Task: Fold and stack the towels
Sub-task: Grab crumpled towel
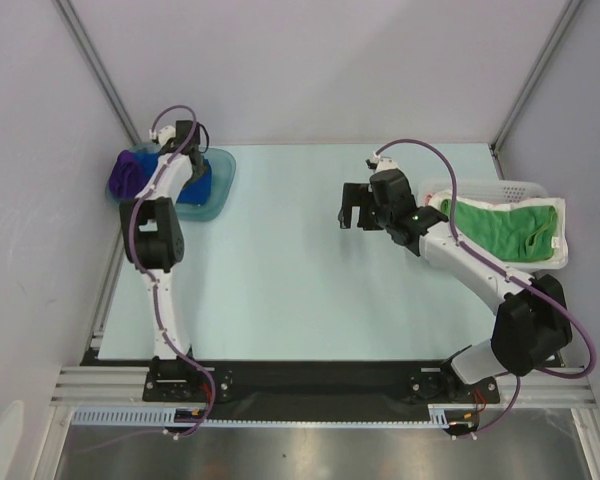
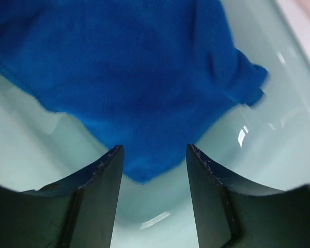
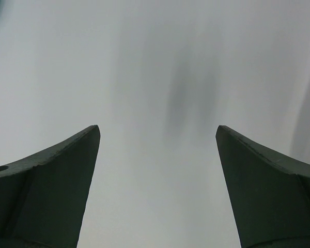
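Left claw [image 2: 154, 150] is down in the teal tub [image 1: 223, 180] at the far left of the table [image 1: 280, 280]; its jaws are spread apart with nothing pinched. The blue towel [image 2: 134, 77] lies rumpled on the tub floor right ahead of it, one corner poking in between the fingertips; can't see either finger pressing on it. The purple towel [image 1: 128, 168] is bunched up in the same tub, on the left side next to the blue one. Right claw [image 1: 355, 212] hangs over bare table near the middle, jaws as wide as they go and holding nothing; the green towel [image 1: 500, 230] is spread in the white basket [image 1: 480, 186] on the right, just beside that arm.
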### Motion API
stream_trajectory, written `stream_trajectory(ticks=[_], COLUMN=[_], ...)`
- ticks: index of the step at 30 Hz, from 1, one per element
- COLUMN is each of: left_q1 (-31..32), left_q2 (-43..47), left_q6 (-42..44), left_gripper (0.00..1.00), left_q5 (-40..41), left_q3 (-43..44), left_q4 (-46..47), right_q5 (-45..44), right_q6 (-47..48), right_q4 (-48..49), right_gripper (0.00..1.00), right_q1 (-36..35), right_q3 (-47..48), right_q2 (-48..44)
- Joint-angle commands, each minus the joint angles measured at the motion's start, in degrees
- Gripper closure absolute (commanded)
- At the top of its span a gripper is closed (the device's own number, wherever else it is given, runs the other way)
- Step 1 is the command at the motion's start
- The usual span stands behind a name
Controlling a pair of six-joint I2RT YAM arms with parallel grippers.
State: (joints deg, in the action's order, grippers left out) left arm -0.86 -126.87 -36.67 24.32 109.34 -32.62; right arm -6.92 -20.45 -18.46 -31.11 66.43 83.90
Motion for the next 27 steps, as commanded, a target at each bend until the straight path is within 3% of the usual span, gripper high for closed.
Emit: stream_trajectory(ticks=[1, 4, 8, 11, 12, 15, 25, 27], left_q1=[-1.42, -2.3, -2.56, -2.48, -2.39, -1.34, 6.31, 7.36], left_q2=[-8.28, -12.52, -12.44, -11.56, -11.21, -6.74, 23.58, 27.79], left_q6=[-3.32, -5.95, -6.93, -6.84, -6.93, -6.14, 0.53, 1.42], left_gripper=[0.43, 0.44, 0.49, 0.67, 0.82, 0.99, 1.0, 1.0], left_q5=[3.89, 2.94, 1.62, 0.04, -0.32, -0.15, 7.23, 8.11], left_q3=[11.93, 17.48, 15.47, 14.41, 14.15, 10.56, -18.53, -22.49], left_q4=[-8.59, -12.55, -11.15, -10.36, -10.18, -7.64, 22.56, 24.88], right_q5=[1.47, 1.56, 1.56, 1.56, 1.56, 1.38, 1.29, 1.56], right_q6=[-0.47, -0.38, -0.47, -0.65, -0.73, -0.64, -0.3, -0.3], right_q4=[3.07, 3.25, 3.43, 3.78, 3.61, 4.04, 4.48, 4.4], right_gripper=[0.0, 0.0, 0.0, 0.0, 0.0, 0.0, 0.0, 0.0], right_q1=[-0.09, -0.09, 0.09, 0.09, 0.17, 0.18, 0.26, 0.35], right_q3=[0.1, -0.6, -0.78, -0.87, -0.69, -0.95, -1.39, -1.31], right_q2=[-0.49, -0.75, -0.4, -0.14, -0.14, -0.05, 0.39, 0.56])
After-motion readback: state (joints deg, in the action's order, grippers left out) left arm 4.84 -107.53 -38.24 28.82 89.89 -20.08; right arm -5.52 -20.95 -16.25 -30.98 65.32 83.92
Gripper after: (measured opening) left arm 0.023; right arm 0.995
